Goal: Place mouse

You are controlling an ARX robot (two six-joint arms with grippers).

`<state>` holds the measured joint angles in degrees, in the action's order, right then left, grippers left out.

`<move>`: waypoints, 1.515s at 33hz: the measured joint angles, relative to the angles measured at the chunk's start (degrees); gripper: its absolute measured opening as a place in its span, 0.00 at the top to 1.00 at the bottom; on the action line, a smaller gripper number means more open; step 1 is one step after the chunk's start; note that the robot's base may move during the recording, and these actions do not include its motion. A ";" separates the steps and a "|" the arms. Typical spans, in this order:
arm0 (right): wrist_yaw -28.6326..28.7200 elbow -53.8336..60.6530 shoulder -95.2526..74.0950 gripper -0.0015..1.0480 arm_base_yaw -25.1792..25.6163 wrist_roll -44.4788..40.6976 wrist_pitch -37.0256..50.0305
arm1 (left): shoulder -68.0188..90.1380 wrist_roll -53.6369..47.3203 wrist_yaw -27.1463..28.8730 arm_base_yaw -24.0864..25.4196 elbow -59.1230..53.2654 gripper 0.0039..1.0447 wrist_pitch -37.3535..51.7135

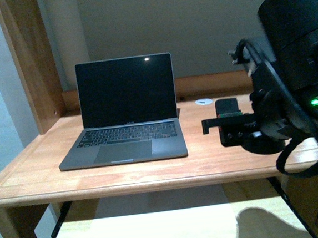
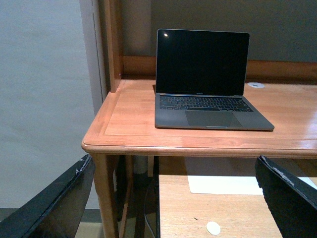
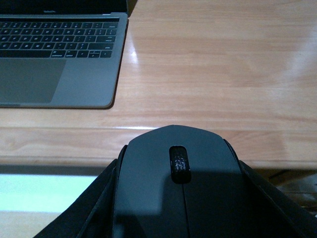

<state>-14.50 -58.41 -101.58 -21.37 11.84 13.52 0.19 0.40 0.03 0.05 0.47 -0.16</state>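
The black domed mouse point(image 3: 178, 183), scroll wheel up, sits clamped between the two black fingers of my right gripper point(image 3: 178, 203). Its nose hangs just over the front edge of the wooden desk point(image 3: 208, 74), to the right of the open laptop point(image 3: 54, 54). In the front view my right gripper point(image 1: 226, 127) is a dark mass above the desk, right of the laptop point(image 1: 125, 116); the mouse cannot be made out there. My left gripper point(image 2: 171, 198) is open and empty, low in front of the desk's left front corner.
A small white round disc point(image 1: 204, 101) lies at the back of the desk, behind my right gripper. A wooden upright point(image 1: 25, 58) bounds the desk's left side. Below the desk, a lower shelf point(image 2: 237, 213) holds a white sheet point(image 2: 223, 184) and another white disc point(image 2: 213, 227).
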 joint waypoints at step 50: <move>-0.44 -47.84 -34.16 0.06 10.58 1.05 -14.10 | 0.00 0.00 0.02 0.00 0.00 0.06 0.02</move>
<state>-14.94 -106.26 -135.74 -10.79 12.88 -0.58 0.19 0.40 0.05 0.05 0.47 -0.14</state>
